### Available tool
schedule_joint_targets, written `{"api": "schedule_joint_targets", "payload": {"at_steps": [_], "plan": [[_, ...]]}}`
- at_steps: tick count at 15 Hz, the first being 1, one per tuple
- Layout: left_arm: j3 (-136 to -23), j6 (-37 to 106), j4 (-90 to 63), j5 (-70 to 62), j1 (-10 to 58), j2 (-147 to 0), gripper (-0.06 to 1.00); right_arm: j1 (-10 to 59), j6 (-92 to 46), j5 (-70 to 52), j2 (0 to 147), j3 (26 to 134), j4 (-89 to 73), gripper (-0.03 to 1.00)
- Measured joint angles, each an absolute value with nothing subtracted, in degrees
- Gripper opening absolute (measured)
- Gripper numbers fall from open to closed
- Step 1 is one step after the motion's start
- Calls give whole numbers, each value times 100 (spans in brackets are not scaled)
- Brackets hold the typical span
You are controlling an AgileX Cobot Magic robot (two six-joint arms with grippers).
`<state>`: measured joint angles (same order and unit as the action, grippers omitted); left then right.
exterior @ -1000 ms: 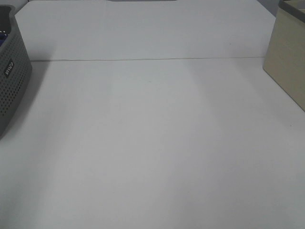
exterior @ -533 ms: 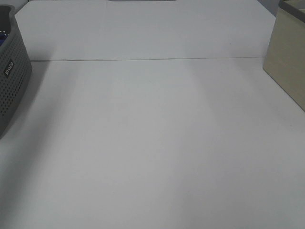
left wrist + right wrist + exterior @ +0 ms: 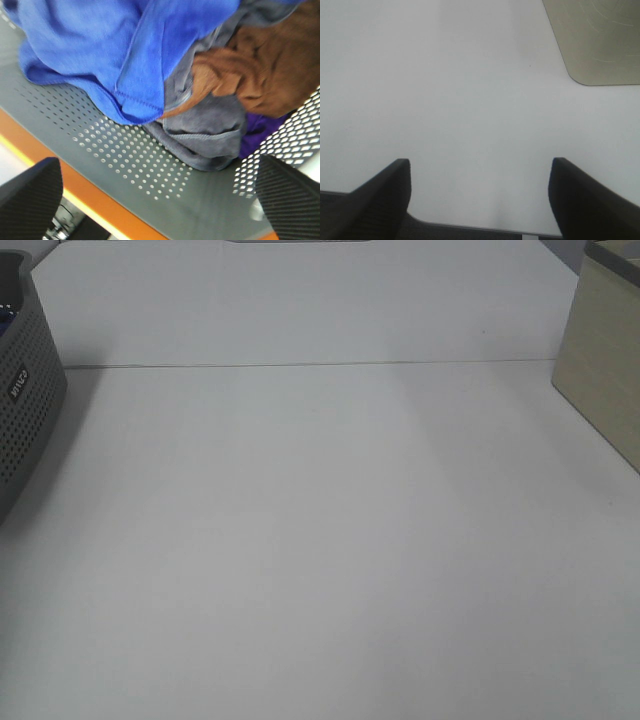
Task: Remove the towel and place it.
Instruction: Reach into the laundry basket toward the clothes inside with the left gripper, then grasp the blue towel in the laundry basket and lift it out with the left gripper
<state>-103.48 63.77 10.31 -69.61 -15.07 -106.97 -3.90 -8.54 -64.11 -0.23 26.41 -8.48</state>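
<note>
The soft, limp royal-blue microfibre towel [image 3: 100, 40] is best pinched at its stitched fold; left tool [image 3: 160, 200] and right tool [image 3: 480, 195] are spread open.

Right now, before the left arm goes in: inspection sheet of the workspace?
Surface: white table, with a seam line across the far part.
Job's things: blue towel, bunched in the grey basket at the table's left edge.
Clutter: grey cloth, brown cloth and purple cloth in the same basket; beige box at the right edge.
Grippers: left gripper open above the basket, holding nothing; right gripper open over the table, holding nothing.
Cables: nothing seen.
Surroundings: nothing seen.
</note>
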Motion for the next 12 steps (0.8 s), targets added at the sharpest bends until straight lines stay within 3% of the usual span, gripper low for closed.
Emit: {"api": "schedule_joint_targets", "payload": {"at_steps": [3,12], "plan": [[-10560,6772,1031,-6704,-1896,-11431,97,-390,-854,-6411,-23,2641,-848,75],[-10858,7254,527,-5810,-1914,-12611,97,-390,-854,-6411,-23,2641,-848,75]]}}
